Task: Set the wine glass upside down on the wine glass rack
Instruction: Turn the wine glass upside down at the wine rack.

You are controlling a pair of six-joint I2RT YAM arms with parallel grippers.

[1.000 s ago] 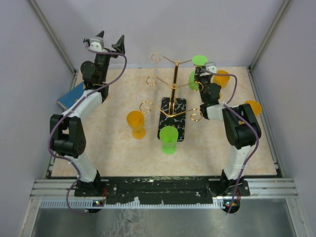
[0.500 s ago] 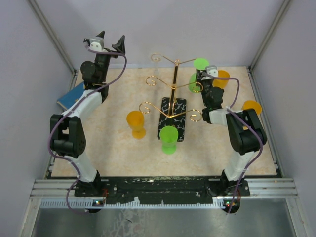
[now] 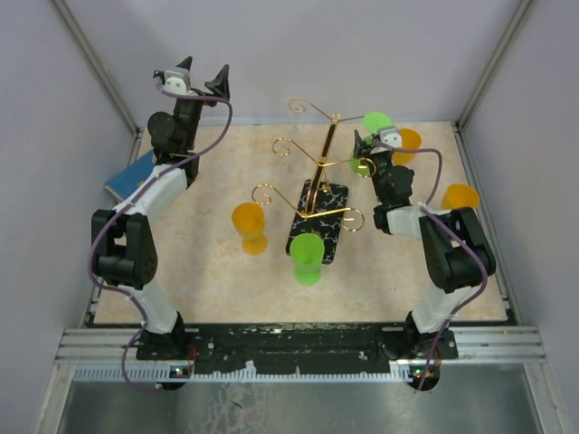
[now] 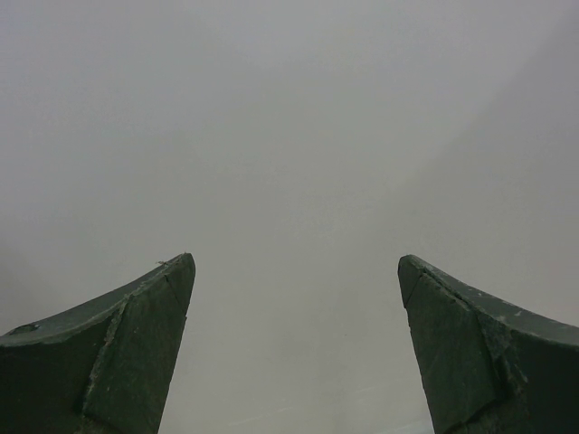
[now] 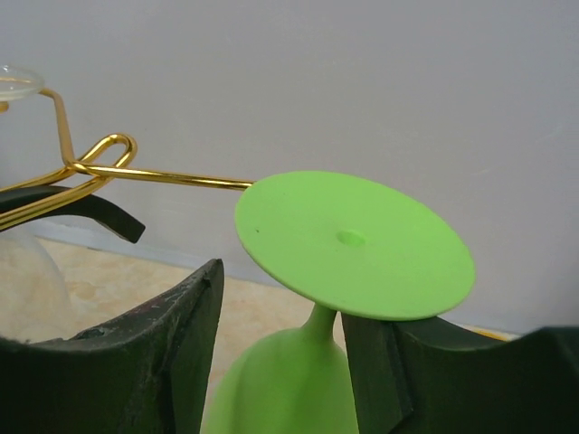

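The wine glass rack (image 3: pixel 316 183), gold wire on a black marbled base (image 3: pixel 327 202), stands mid-table and leans to the right. My right gripper (image 3: pixel 365 154) is part open around the bowl of a green wine glass (image 3: pixel 375 122) upside down, foot up, beside the rack's right arm. In the right wrist view the glass's foot (image 5: pixel 353 244) touches the end of a gold wire arm (image 5: pixel 163 174), with the bowl between my gripper (image 5: pixel 280 303) fingers. My left gripper (image 3: pixel 201 77) is open and empty, raised high at the far left; in its own view the gripper (image 4: pixel 297 271) faces only blank wall.
A second green glass (image 3: pixel 307 259) stands at the front end of the rack's base. An orange glass (image 3: pixel 248 227) stands left of the rack. Two more orange glasses (image 3: pixel 407 141) (image 3: pixel 460 196) stand at the right. A blue flat object (image 3: pixel 132 174) lies at the left edge.
My right gripper has moved the green glass slightly right and nearer. The rack has tipped and turned: its top swung right and its base twisted.
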